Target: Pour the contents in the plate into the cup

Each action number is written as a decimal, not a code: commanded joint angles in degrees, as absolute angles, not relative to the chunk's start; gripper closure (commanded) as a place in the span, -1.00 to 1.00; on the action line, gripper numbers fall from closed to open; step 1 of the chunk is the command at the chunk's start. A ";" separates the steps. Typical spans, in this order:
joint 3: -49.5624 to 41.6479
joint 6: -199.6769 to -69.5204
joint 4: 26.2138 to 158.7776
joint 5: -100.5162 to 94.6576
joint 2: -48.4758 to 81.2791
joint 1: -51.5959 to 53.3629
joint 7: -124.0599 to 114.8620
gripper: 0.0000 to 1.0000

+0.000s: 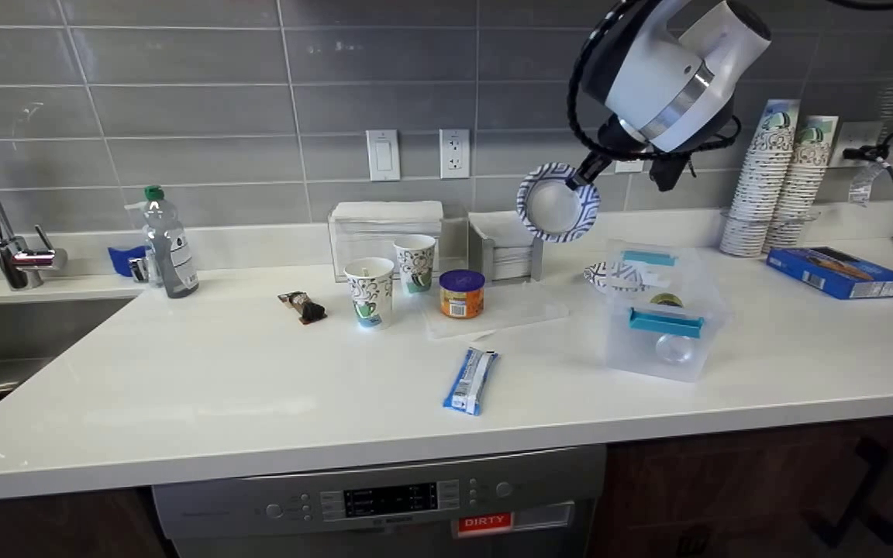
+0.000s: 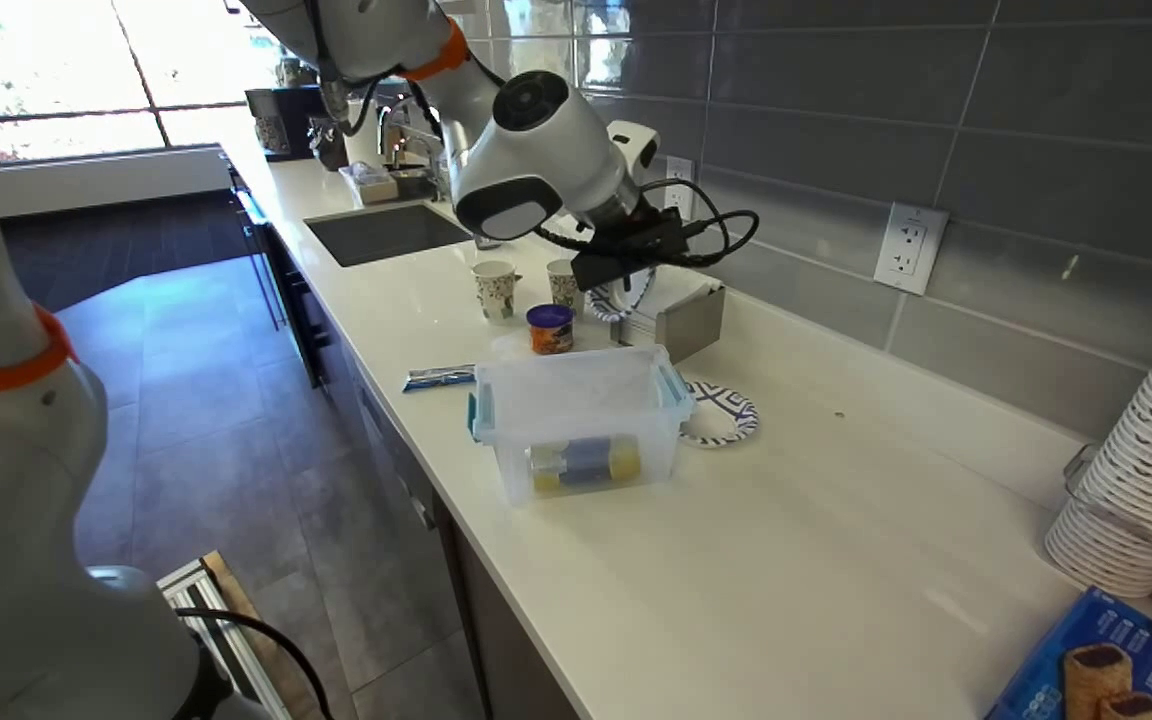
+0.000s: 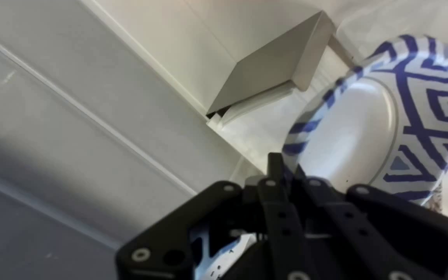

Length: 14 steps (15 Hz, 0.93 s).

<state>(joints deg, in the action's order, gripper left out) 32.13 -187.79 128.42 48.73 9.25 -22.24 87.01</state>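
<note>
My gripper (image 1: 578,180) is shut on the rim of the patterned paper plate (image 1: 553,208), high above the counter near the back wall. The plate is steeply tilted, its inner face showing in the wrist view (image 3: 348,132). I see only a tiny dark speck on it there. In the wrist view the fingertips (image 3: 288,168) pinch the plate's edge. Two printed paper cups stand upright, a front one (image 1: 370,298) and a rear one (image 1: 416,265), left of and below the plate in that exterior view. I cannot tell which is the task's cup. Something pale shows inside the front cup.
An orange tub with a purple lid (image 1: 461,298) stands beside the cups. A napkin holder (image 2: 691,325) is under the plate. A clear container (image 2: 576,400) and another patterned plate (image 2: 721,415) are nearby. A blue wrapped bar (image 1: 470,381) and dark wrapper (image 1: 304,306) lie on the counter.
</note>
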 commanded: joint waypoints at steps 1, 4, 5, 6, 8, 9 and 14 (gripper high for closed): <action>32.96 -185.21 128.85 49.25 8.57 -22.77 87.08 0.91; 36.24 -180.97 127.31 50.37 7.62 -23.89 86.73 0.91; 36.46 -180.90 127.22 50.42 7.53 -23.91 86.67 0.91; 36.47 -180.89 127.23 50.44 7.52 -23.99 86.67 0.91; 36.47 -180.84 127.23 50.44 7.56 -24.23 86.67 0.98; 33.76 -180.11 129.69 46.30 5.99 -23.12 83.86 0.98; 18.38 -177.02 137.03 24.23 -0.70 -20.82 70.09 0.98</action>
<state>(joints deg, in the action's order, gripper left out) 26.30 -180.65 131.80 34.78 5.09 -22.04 78.58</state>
